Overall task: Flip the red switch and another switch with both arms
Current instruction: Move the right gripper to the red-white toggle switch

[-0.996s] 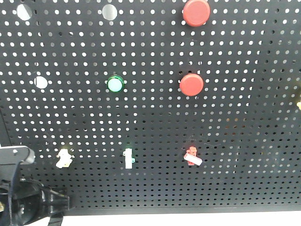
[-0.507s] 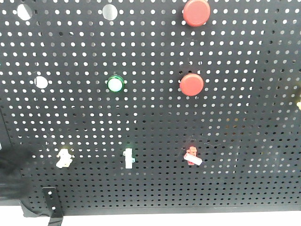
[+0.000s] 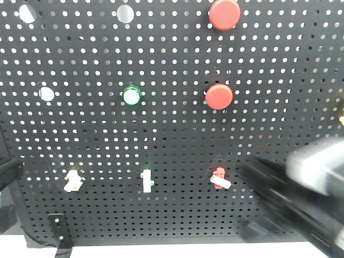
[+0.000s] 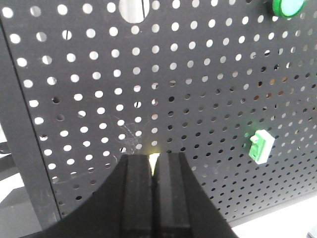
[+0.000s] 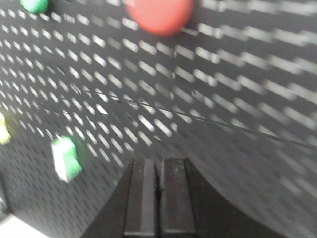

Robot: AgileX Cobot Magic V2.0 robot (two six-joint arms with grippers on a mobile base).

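A black perforated metal pegboard fills the front view. Along its lower part 3 tiny toggles sit in a row: the pale yellow-based switch with a short white lever on the left, a white toggle on a green base in the middle, and the red-based switch with a short white lever on the right, its lever tilted down to the right. Above them are a round green button and 2 large round red push buttons. The right arm shows as a blurred grey and black shape at the lower right, just beside the red-based switch; whether it touches it cannot be told. In the left wrist view the left gripper is closed, its 2 black fingers pressed together, with a sliver of pale yellow just above the tips; contact cannot be told. The right wrist view is blurred; there the right gripper is also closed, finger against finger, holding nothing, facing the pegboard below one red push button, and the red-based switch does not show there.
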